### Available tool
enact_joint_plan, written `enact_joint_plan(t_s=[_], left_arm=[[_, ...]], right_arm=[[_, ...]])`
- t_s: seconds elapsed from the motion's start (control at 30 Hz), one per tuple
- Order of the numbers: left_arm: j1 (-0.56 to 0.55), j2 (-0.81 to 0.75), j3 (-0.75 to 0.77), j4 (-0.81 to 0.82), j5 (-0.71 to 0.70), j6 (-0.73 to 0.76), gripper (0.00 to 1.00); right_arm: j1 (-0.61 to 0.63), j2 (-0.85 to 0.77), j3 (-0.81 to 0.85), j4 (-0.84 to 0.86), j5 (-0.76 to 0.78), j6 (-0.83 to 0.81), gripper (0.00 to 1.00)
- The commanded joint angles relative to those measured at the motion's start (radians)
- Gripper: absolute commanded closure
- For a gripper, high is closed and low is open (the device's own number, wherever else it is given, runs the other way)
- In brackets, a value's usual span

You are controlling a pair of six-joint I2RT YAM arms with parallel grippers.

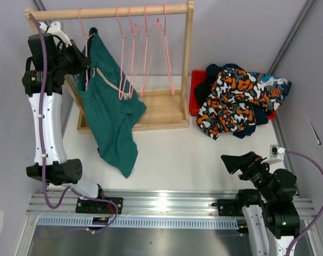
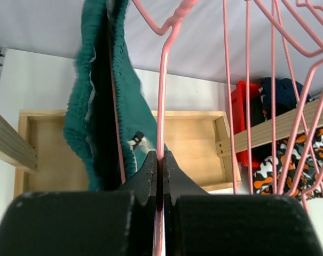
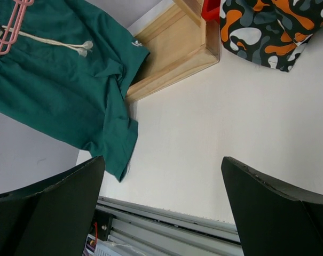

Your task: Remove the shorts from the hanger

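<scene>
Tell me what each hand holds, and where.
Left hand pinches a pink hanger by its wire side, beside the green shorts. Right hand holds nothing.

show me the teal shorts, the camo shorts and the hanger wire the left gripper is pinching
teal shorts (image 1: 110, 117): top view, middle of the hanging fabric
camo shorts (image 1: 233, 98): top view, middle of the patterned cloth
pink hanger (image 2: 163, 96): left wrist view, straight wire leg

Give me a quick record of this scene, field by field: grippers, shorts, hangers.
left gripper: shut on pink hanger wire, beside the teal-green shorts
right gripper: open, low over the table, holding nothing
teal-green shorts: hanging on the wooden rack, left end
other hangers: bare
other shorts: piled on the red bin, camo pair on top
</scene>
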State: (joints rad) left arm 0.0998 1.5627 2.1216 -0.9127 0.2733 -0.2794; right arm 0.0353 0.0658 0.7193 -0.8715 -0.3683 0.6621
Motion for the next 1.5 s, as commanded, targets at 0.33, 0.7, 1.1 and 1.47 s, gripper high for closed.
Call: enact_joint_plan(t_s=[0.33,0.7,1.1,1.47], left_arm=[[-0.091,-0.130,0.163,0.083,0.079,0.014,1.00],[-0.121,-0.560,-0.215,0.158,0.152,0.054,1.00],[-0.245,-1.035,-0.916,0.302,0.419,-0.009,1.00],[-0.449,-0.836,-0.616,0.357,0.693,-0.112,1.00]], right_arm=[[-0.003,-0.017,-0.018,0.049,-0.017,-0.002,0.00],[-0.003,0.019,0.040,0.111,-0.032,-0.007,0.01],[-0.003,0.259,0.183,0.382,-0.224,-0.022,0.01],[0.001,0.457,0.241,0.643,-0.305,0.001,0.00]])
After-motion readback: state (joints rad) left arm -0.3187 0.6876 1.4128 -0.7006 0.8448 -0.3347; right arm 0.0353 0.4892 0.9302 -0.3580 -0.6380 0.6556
